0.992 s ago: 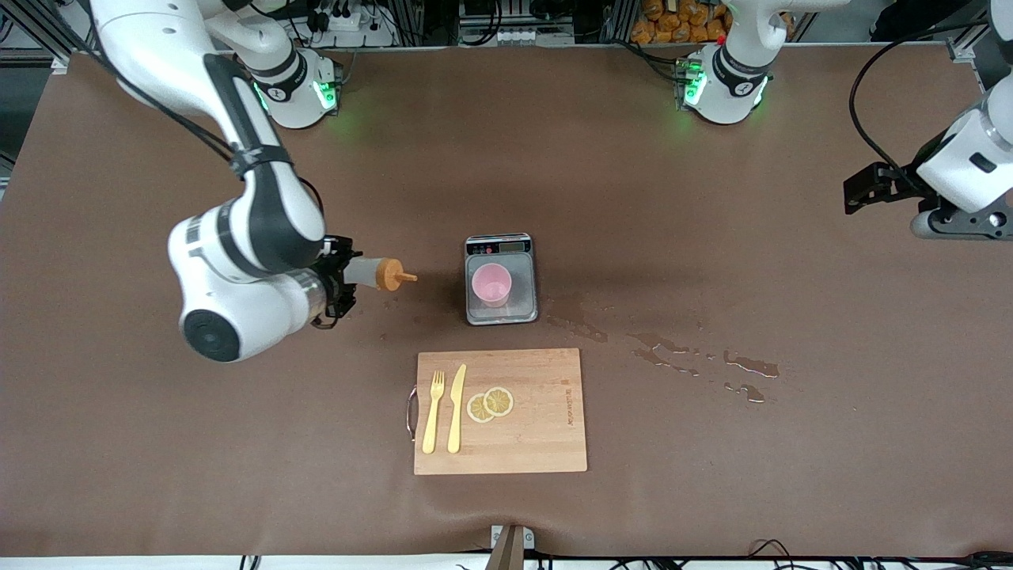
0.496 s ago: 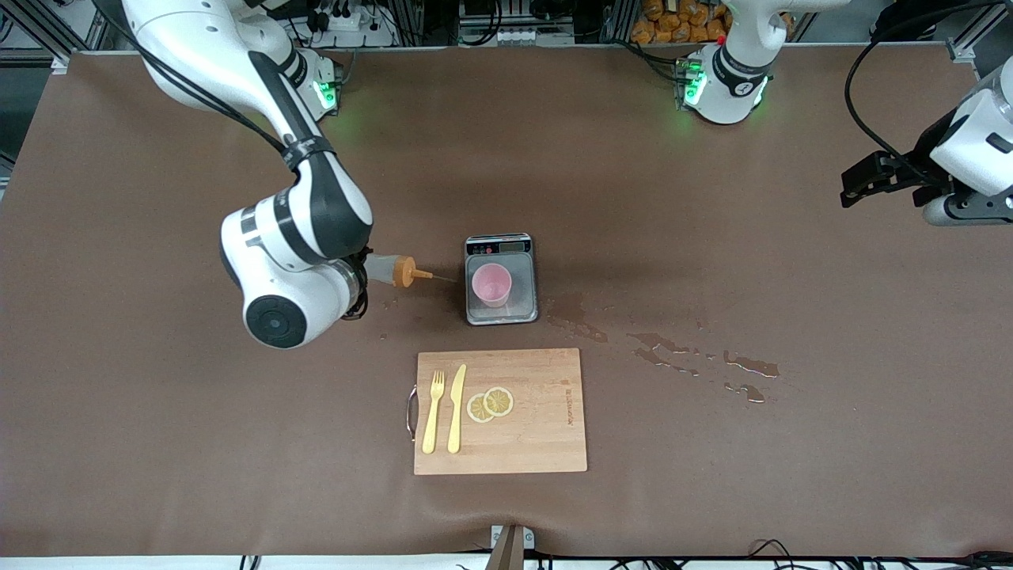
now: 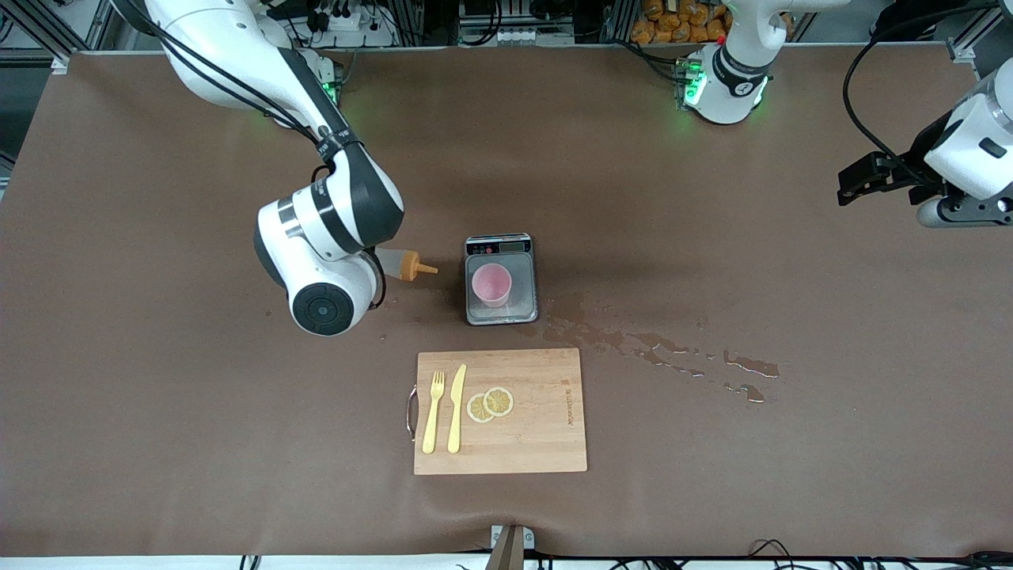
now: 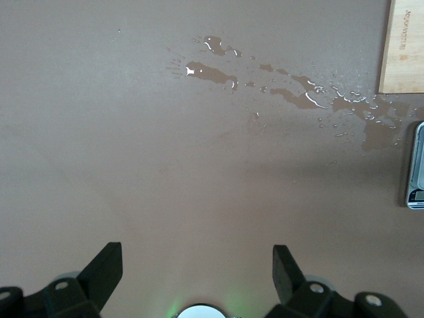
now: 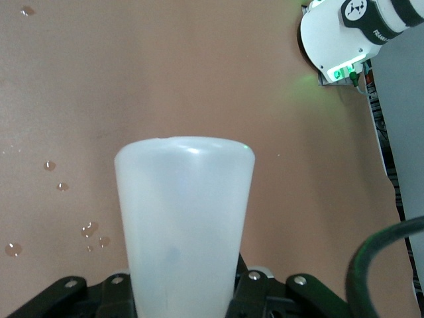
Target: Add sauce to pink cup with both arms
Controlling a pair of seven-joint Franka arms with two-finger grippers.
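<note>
My right gripper (image 5: 184, 295) is shut on the sauce bottle (image 3: 402, 264), a whitish bottle with an orange nozzle cap. It holds the bottle on its side above the table, nozzle pointing at the pink cup (image 3: 491, 283) with a short gap between them. The bottle's body fills the right wrist view (image 5: 184, 218). In the front view the arm's wrist hides this gripper. The cup stands upright on the grey scale (image 3: 523, 309). My left gripper (image 3: 859, 179) waits in the air at the left arm's end of the table, and it is open and empty in the left wrist view (image 4: 197, 260).
A wooden cutting board (image 3: 546, 443) lies nearer the front camera than the scale, with a yellow fork (image 3: 432, 413), a yellow knife (image 3: 456, 408) and lemon slices (image 3: 490, 404). Spilled liquid (image 3: 673, 354) runs from the scale toward the left arm's end and shows in the left wrist view (image 4: 291, 94).
My right arm has carried the bottle toward the scale, so its nozzle is closer to the cup. My left gripper has shifted slightly.
</note>
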